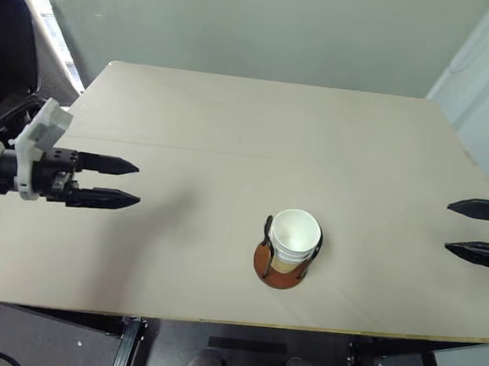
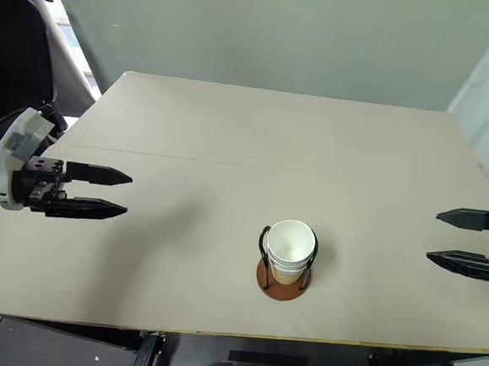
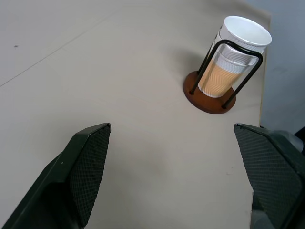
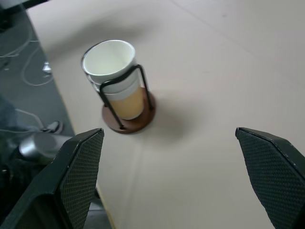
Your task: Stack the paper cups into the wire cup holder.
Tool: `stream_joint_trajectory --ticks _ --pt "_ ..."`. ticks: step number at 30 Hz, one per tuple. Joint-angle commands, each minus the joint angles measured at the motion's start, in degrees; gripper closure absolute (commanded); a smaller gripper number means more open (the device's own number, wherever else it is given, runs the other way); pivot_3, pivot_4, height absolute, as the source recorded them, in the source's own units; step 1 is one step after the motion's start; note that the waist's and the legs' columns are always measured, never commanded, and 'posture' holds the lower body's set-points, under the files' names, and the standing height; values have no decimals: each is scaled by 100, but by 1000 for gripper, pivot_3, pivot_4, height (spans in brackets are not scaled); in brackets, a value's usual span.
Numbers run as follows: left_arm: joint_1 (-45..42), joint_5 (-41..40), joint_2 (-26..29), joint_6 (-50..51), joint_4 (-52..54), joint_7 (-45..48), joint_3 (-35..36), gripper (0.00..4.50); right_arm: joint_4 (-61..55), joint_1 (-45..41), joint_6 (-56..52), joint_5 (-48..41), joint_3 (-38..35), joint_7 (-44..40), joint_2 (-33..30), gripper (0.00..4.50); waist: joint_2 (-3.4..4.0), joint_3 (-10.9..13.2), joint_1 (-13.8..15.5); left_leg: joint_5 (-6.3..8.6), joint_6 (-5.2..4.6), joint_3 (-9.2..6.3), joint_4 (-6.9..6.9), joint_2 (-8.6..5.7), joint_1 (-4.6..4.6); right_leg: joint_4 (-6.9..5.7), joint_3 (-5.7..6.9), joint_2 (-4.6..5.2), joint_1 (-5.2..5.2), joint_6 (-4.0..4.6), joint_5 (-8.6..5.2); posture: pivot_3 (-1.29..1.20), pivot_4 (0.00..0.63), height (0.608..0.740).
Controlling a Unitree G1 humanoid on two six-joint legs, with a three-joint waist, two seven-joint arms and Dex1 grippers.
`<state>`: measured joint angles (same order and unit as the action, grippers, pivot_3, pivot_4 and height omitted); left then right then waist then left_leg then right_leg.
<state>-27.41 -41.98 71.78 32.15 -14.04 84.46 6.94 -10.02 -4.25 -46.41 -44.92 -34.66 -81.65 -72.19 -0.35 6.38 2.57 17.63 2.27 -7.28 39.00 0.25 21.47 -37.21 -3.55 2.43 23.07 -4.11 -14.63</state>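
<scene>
The paper cups [image 1: 294, 236] are nested one inside another, standing upright in the wire cup holder [image 1: 276, 273] near the table's front edge, middle. White rims show stacked above the tan-orange side [image 3: 217, 78]. The holder's black loops [image 4: 125, 82] flank the stack on a reddish-brown disc. My left gripper [image 1: 134, 184] hovers open over the table's left side, well away from the holder, nothing between its fingers. At the right edge my right gripper [image 1: 451, 226] is open and holds nothing, also far from the holder.
The light beige table [image 1: 256, 141] carries only the holder and the cups. A black chair [image 1: 5, 45] stands off the table's far left corner. Cables lie on the dark floor [image 4: 28, 67] below the front edge.
</scene>
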Motion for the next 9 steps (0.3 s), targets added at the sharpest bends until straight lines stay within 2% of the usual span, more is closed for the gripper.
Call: stream_joint_trajectory --ticks 1,9 --pt "291 96 -46 59 260 -105 396 85 -16 -175 61 -66 77 37 10 0 0 0 -8 0 0 0 -1 -1 0 0 0 1 1 0 0 0 150 740" --pt "663 103 -146 267 596 -255 796 85 95 -359 129 1 251 -51 -73 0 0 0 -7 7 4 0 -9 -1 2 2 0 3 3 10 -5 0 150 740"
